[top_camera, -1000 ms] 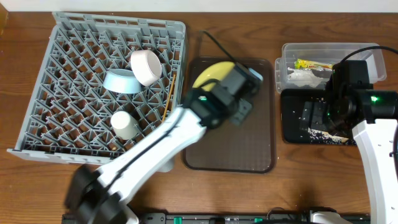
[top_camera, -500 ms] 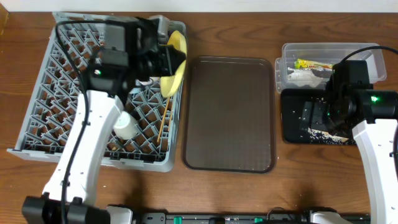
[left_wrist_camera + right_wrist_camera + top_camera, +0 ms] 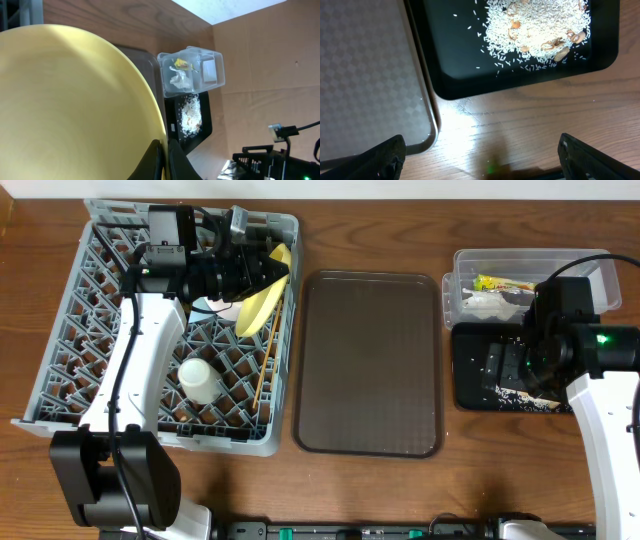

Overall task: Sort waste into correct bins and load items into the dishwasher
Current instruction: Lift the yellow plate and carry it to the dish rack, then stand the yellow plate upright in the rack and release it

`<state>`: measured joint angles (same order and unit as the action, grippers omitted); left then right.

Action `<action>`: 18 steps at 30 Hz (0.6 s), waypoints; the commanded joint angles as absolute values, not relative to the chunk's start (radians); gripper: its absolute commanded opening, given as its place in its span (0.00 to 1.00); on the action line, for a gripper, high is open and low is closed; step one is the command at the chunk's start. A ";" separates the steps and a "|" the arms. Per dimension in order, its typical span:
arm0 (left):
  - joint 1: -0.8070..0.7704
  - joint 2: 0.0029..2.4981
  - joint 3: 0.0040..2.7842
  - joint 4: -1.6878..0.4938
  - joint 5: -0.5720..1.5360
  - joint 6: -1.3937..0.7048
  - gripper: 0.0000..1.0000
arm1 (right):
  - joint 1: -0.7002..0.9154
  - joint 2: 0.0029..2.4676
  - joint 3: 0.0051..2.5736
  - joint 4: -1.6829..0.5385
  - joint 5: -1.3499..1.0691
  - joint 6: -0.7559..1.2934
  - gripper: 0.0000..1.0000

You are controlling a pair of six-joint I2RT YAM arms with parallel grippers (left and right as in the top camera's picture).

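Over the grey dish rack [image 3: 60, 330], the yellow plate [image 3: 260, 308] is held tilted on edge, its rim pinched between the closed fingers of the left gripper [image 3: 163, 157]. It is best lowered upright into a free row of pegs (clear of the white cup [image 3: 198, 378] and the chopsticks [image 3: 265, 365]) and released only once propped. Further right, above the black tray [image 3: 450, 60] with its rice scraps [image 3: 535, 25], the right gripper [image 3: 487, 157] is spread wide, with nothing held.

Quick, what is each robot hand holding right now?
Left hand: closed on the yellow plate.
Right hand: open, holding nothing.
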<state>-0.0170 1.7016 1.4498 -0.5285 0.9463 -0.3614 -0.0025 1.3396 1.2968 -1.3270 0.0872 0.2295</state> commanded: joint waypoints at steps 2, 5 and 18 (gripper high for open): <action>-0.006 1.715 1.459 -0.529 0.923 -0.377 0.06 | -0.006 1.333 1.311 -1.328 0.101 0.220 0.95; -0.006 1.698 1.459 -0.529 0.935 -0.380 0.06 | -0.006 1.333 1.311 -1.328 0.101 0.220 0.95; -0.006 1.581 1.459 -0.454 0.854 -0.556 0.06 | -0.006 1.333 1.311 -1.328 0.101 0.220 0.95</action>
<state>-0.0093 1.5883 1.4490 -0.4347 0.9268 -0.4995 -0.0025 1.3396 1.2968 -1.3270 0.0872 0.2295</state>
